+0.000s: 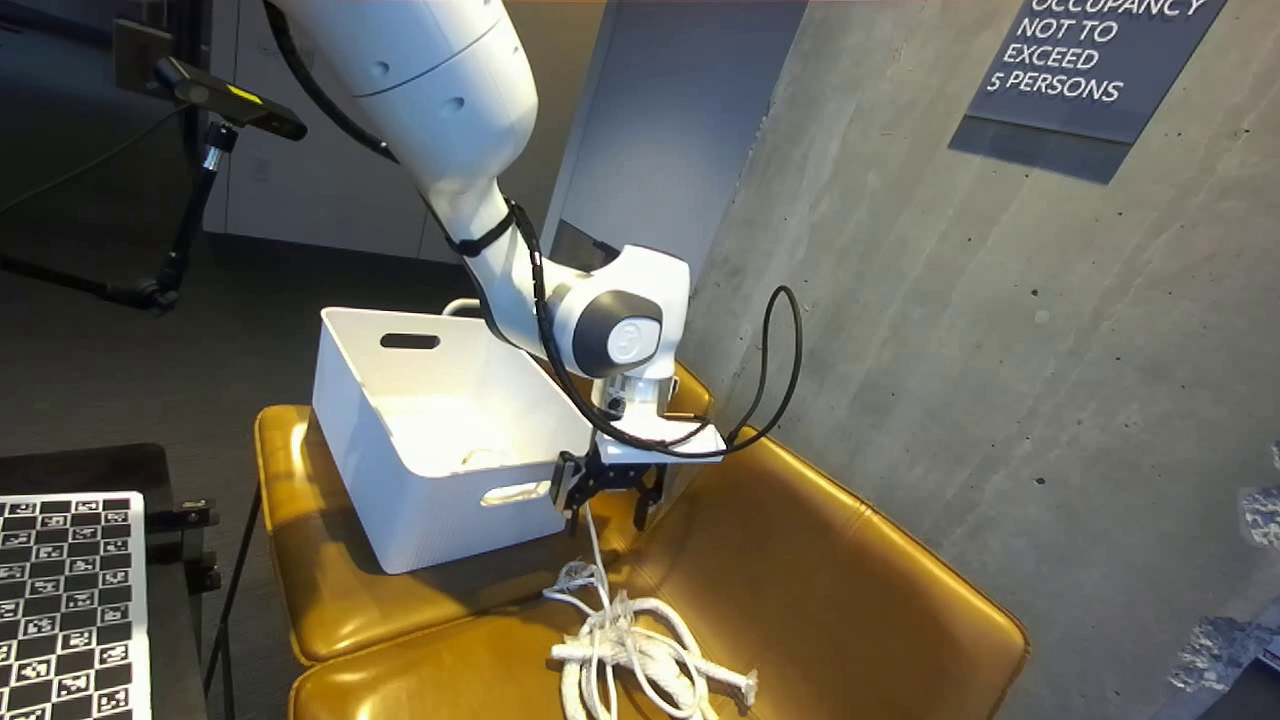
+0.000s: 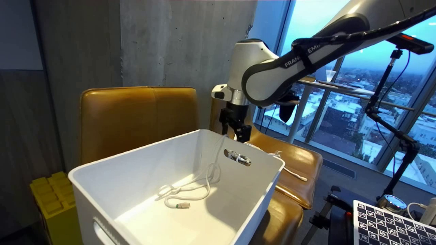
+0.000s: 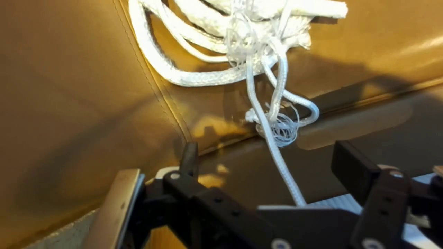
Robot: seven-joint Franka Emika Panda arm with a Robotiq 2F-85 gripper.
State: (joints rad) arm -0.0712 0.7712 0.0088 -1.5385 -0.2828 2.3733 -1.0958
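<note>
Just beside the white rectangular plastic box (image 1: 450,520), the black two-fingered gripper (image 1: 607,518) is spread wide, thin white cord (image 3: 279,160) showing between its fingers (image 3: 353,169).

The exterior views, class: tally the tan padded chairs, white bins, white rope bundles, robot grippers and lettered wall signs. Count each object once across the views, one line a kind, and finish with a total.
Tan padded chairs: 2
White bin: 1
White rope bundle: 1
Robot gripper: 1
Lettered wall sign: 1
Total: 6

Occupancy sign (image 1: 1075,85) on concrete wall (image 1: 900,320), patterned board (image 1: 70,605), yellow box (image 2: 58,207), tall windows (image 2: 357,73)
</note>
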